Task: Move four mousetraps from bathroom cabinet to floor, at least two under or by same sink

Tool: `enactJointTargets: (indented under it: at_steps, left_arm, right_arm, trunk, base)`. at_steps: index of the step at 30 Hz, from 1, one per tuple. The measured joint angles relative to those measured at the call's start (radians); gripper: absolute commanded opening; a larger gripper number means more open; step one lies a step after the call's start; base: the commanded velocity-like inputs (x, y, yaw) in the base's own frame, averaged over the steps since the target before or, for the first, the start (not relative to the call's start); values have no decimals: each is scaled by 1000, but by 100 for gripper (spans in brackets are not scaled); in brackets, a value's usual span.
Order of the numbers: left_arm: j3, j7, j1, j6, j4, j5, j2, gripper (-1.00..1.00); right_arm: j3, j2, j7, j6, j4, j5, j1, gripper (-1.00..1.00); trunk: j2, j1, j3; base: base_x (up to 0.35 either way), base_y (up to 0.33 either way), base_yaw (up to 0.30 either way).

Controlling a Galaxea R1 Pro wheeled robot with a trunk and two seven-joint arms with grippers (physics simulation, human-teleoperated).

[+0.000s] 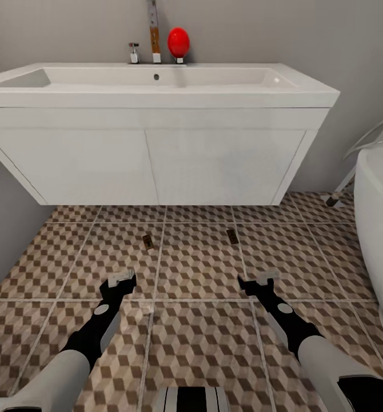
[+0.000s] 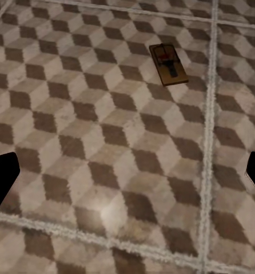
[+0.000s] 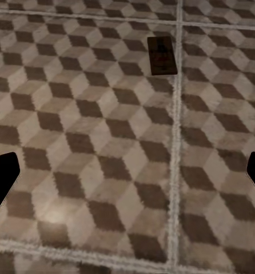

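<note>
Two mousetraps lie flat on the cube-patterned bathroom floor point(image 1: 197, 269), just in front of the wide white sink point(image 1: 157, 86). One mousetrap point(image 1: 148, 241) is left of centre, the other mousetrap point(image 1: 232, 236) right of centre. My left gripper point(image 1: 120, 281) hovers low over the tiles short of the left trap, open and empty; its wrist view has that mousetrap point(image 2: 168, 64) ahead of the fingers. My right gripper point(image 1: 259, 282) is open and empty too, with the right mousetrap point(image 3: 162, 56) ahead of it. The cabinet is in view.
A white vanity box point(image 1: 151, 160) hangs under the basin, with a chrome tap point(image 1: 154, 34) and a red round object point(image 1: 178, 42) on the rim. A white bathtub point(image 1: 380, 229) curves in at the right. Grey wall point(image 1: 8, 229) closes the left side.
</note>
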Motion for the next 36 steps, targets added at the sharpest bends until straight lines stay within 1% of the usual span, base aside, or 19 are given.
enactJointTargets:
  at_steps: [12,24,36]
  left_arm:
    - [0,1,0,0,0,-1,-1,100]
    - [-3,3,0,2,0,-1,-9,100]
    - [-3,4,0,2,0,-2,-11,100]
  right_arm:
    - [-1,-7,-1,0,0,-3,0,100]
    - [0,-8,-3,0,0,-5,0,100]
    - [0,-8,-2,0,1,-5,1,100]
  trunk:
    - [3,-5,46]
    - [6,-11,93]
    - [8,-16,139]
  base:
    - [0,0,0]
    - [0,0,0]
    - [0,0,0]
